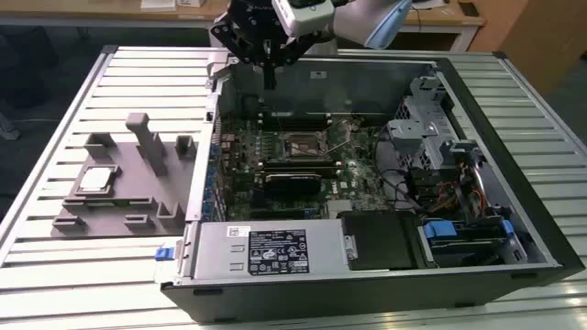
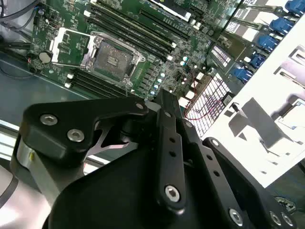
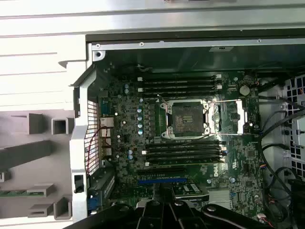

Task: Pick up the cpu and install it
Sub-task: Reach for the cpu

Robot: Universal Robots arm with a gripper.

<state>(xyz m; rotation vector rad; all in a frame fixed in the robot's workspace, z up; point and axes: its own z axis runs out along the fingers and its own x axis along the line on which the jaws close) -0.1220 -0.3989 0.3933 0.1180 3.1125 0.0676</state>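
Now, gripper (image 1: 269, 82) closed on nothing above the case (image 1: 367, 63) rim, cpu (image 1: 95, 180) well apart on the tray (image 1: 137, 180); we'd open first, then come down square on its edges.

Gripper (image 1: 269, 84) downward, seemingly closed

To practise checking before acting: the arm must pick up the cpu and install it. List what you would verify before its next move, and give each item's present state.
1. The cpu lies flat in the grey fixture tray, nothing on top: ok.
2. The socket has its load plate swung open: ok.
3. Socket empty: ok.
4. Gripper above the cpu: not ok. In the exterior view it hangs over the far wall of the computer case, apart from the tray.
5. The cpu's orientation matches the socket: cannot tell.
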